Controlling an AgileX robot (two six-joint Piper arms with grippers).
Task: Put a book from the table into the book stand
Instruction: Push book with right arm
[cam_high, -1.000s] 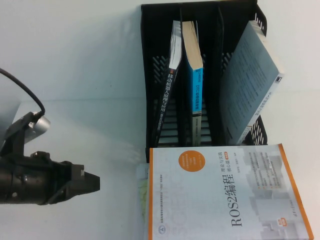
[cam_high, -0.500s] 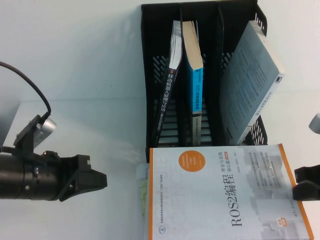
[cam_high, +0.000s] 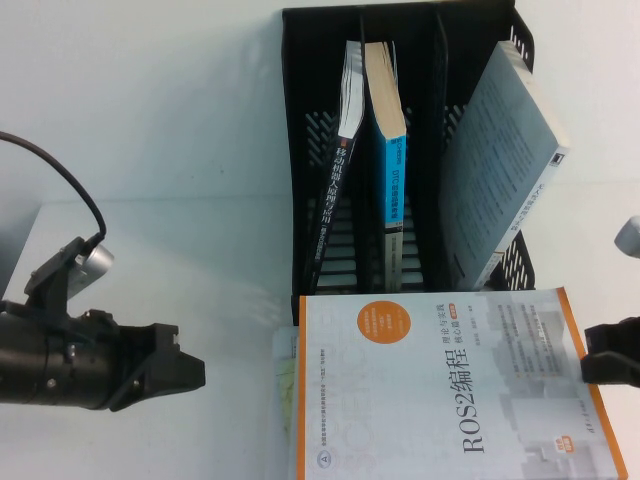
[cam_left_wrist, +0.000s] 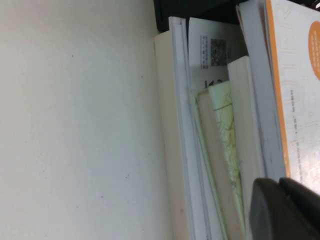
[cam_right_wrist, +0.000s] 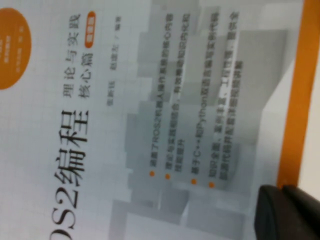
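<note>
The ROS2 book (cam_high: 440, 385) lies flat, its long axis crosswise, between the left gripper (cam_high: 190, 372) and right gripper (cam_high: 592, 366); both have their fingers clenched.

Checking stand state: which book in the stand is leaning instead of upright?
The grey book in the rightmost slot of the book stand; the black-spined book leans too, and the blue-spined book stands nearly upright.

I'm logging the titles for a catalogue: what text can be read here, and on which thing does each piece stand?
"ROS2编程": cover of the orange-edged book lying on the stack.
"理论与实践 核心篇": same cover, right wrist view.
Bulleted lines on that cover: too blurred to quote.
QR code: white page lower in the stack; unreadable.
Black spine and blue spine in the book stand: too small.
Left gripper and right gripper: no text.
</note>
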